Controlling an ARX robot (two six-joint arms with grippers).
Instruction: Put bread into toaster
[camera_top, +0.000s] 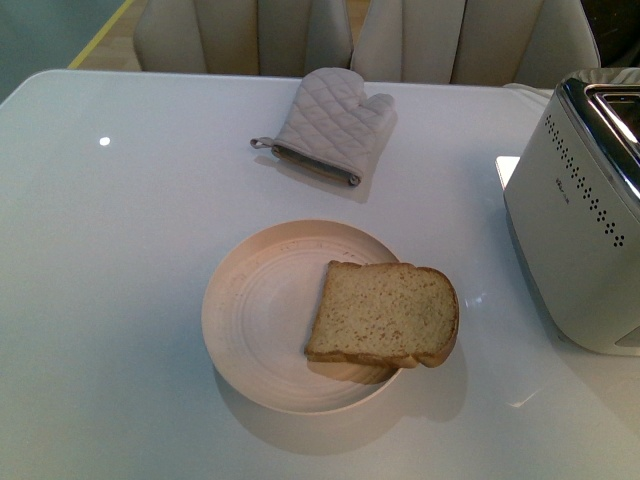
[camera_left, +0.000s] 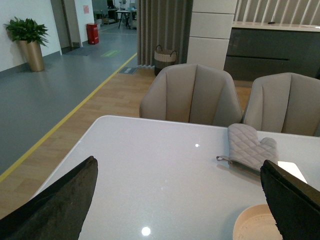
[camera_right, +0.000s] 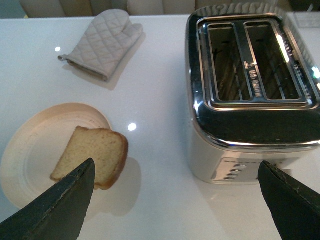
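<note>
Left claw (camera_left: 178, 162) and right claw (camera_right: 176, 164) gape empty, grasp pending; next, pinch bread (camera_top: 385, 315) off its plate (camera_top: 260, 310) for the seemingly clear toaster (camera_top: 580, 210) at the surface's (camera_top: 120, 250) right edge.

The left gripper (camera_left: 179, 165) hangs with its dark fingers (camera_left: 55, 205) spread wide apart. The right gripper (camera_right: 176, 164) is likewise widely parted, fingers (camera_right: 55, 210) angled downward, seemingly held well aloft.

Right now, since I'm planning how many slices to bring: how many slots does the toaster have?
2. Both lie side by side in the toaster top: one slot on the plate side, the other slot beyond it. Both look empty; none seems hidden.
</note>
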